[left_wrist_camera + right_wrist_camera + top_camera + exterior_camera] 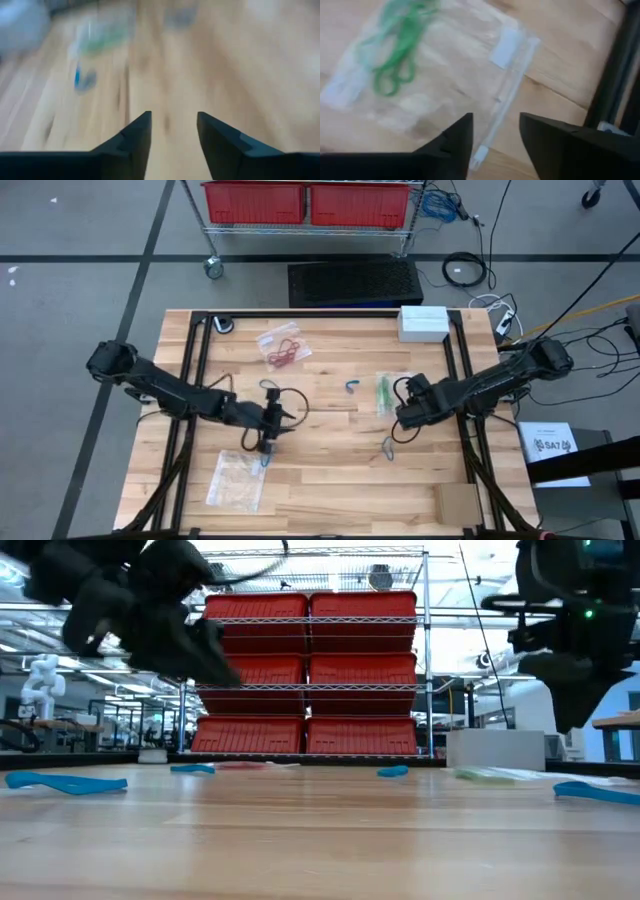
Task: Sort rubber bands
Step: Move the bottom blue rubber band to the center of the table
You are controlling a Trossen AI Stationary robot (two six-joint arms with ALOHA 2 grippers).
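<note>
Floppy green rubber bands [395,47] in clear bag [465,75]; wood table [330,480].

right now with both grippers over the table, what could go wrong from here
The right gripper hangs open over the clear bag holding the green bands; closing there could pinch and drag the bag, spilling them. The left gripper, open with nothing between its fingers, hangs close to a second clear bag and may snag it. A loose blue band sits mid-table where either arm could sweep it.
</note>
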